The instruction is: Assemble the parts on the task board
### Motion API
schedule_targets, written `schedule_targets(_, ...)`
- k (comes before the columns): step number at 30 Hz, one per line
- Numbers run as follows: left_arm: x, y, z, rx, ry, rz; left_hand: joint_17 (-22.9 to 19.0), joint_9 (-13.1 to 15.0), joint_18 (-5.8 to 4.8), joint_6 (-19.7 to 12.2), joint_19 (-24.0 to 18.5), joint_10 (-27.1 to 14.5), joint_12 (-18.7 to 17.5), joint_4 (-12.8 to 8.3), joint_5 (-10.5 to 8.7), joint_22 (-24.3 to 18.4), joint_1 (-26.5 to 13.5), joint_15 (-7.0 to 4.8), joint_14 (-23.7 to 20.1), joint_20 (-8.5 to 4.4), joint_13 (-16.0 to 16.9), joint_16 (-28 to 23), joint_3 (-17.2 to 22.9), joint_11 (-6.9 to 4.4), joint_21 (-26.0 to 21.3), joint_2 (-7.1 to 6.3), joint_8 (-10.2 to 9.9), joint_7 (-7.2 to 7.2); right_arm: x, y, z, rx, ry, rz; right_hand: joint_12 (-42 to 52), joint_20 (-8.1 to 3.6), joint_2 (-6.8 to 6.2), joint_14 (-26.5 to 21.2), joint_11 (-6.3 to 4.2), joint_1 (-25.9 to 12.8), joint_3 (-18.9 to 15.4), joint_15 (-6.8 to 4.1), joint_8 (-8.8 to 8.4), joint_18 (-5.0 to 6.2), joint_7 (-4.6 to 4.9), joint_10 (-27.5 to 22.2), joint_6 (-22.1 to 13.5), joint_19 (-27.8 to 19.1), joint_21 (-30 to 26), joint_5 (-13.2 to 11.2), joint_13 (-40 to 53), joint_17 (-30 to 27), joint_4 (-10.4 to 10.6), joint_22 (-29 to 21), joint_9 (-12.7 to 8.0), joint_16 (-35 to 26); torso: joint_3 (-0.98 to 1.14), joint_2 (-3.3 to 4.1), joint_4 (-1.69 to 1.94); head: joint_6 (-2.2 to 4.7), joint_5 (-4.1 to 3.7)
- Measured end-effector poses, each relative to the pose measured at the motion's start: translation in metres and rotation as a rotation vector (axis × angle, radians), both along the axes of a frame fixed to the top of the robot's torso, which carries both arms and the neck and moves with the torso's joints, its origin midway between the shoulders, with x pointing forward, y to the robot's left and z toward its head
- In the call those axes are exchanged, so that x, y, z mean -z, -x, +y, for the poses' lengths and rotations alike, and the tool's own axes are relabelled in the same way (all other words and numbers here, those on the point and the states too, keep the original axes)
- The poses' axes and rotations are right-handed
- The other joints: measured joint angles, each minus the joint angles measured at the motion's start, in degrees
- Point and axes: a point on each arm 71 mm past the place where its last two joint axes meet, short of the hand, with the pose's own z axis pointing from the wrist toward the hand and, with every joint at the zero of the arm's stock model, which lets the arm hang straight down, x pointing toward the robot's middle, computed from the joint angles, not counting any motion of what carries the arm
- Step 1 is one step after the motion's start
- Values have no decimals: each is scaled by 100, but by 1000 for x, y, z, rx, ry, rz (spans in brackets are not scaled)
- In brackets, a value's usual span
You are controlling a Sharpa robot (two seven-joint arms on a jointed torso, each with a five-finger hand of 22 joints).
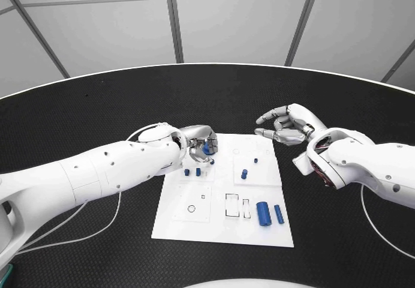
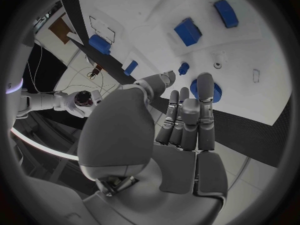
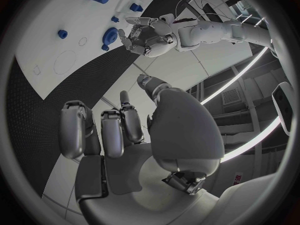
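The white task board lies in the middle of the table. My left hand hangs over its far left corner, fingers partly curled. One fingertip hovers above a round blue toothed part lying on the board, with the thumb off to the side. That part also shows beside my left hand in the right wrist view. Small blue pegs stand mid-board, and two blue cylinders lie near its front right. My right hand hovers past the far right corner, fingers loosely curved and holding nothing.
Black table surrounds the board on all sides. Two short blue pegs stand close to my left forearm. Outlined slots mark the board's near half.
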Motion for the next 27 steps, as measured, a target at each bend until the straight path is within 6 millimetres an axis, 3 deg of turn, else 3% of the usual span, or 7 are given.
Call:
schedule_targets(7,6,0,-3,2,-31,19,602,-87,0,202,455,311,-43,-76,0,722,-55,-60,432,-36,-80,327,21,-74,523,19,-63,-79,0,0,1,-1,-1,0,0,0,0,0,0,0,0,0,0,0,0,0,0,0,0,17,0,0,0,0,0,0,4,-3,1,-14,-13)
schedule_targets(11,10,0,-5,5,-44,34,746,-106,-1,261,593,400,-43,-98,0,995,-91,-89,518,-61,-89,377,29,-105,706,38,-67,-98,0,1,1,-2,-1,0,0,0,0,0,0,0,0,0,0,0,0,0,0,0,0,35,-1,0,0,0,0,0,4,-6,2,-27,-19)
schedule_targets(27,16,-3,-6,-18,-42,27,847,-120,0,282,676,421,-47,-140,0,1172,-113,-108,579,-64,-96,437,48,-125,812,60,-67,-119,0,1,1,-4,-1,1,0,0,0,0,0,0,0,0,0,0,0,0,0,0,0,39,-1,-1,0,0,1,0,-2,-9,4,-36,-35)
